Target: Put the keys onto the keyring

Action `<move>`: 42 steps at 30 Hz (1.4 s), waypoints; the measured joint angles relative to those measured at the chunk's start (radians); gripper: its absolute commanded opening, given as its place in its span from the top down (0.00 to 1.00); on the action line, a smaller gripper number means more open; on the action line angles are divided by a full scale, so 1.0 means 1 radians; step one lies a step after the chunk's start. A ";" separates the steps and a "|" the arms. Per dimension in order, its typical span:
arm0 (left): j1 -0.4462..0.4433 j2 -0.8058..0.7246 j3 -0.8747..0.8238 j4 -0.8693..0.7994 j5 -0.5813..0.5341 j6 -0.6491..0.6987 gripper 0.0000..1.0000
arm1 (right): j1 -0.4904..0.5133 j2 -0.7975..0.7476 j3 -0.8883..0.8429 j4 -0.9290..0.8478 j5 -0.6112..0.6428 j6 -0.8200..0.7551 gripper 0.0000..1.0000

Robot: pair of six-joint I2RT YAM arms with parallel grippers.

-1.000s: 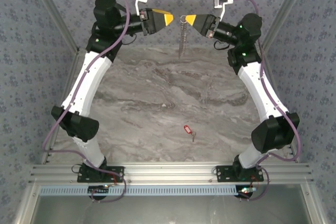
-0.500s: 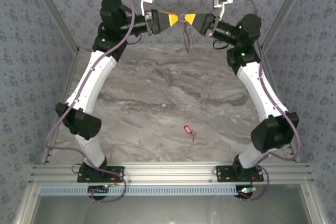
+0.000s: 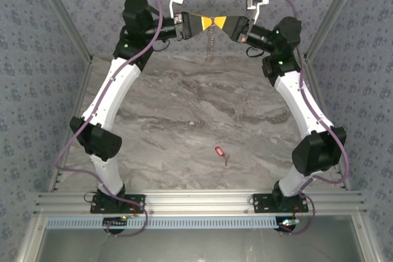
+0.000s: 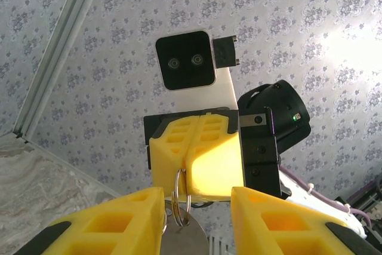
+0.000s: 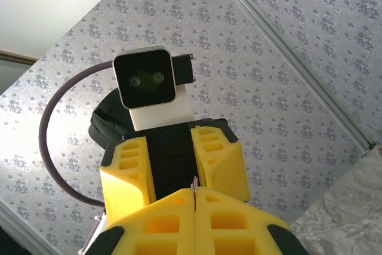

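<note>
left wrist view: right gripper [image 4: 186, 170] pinches keyring [image 4: 176, 195] tight; left gripper [image 4: 197, 208] jaws part-open astride it

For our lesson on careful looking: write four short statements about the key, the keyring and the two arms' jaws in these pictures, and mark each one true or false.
1. The red key lies on the table. True.
2. The jaws of the right gripper stand wide open. False: they are shut on the keyring.
3. The red key hangs on the keyring. False: it lies on the table near the arm bases, while the keyring is held up at the far side.
4. The jaws of the left gripper are open, one on each side of the keyring. True.
</note>
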 measured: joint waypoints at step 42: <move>-0.004 -0.242 -0.531 0.179 -0.191 0.421 1.00 | -0.145 -0.125 -0.161 -0.151 0.122 -0.023 0.47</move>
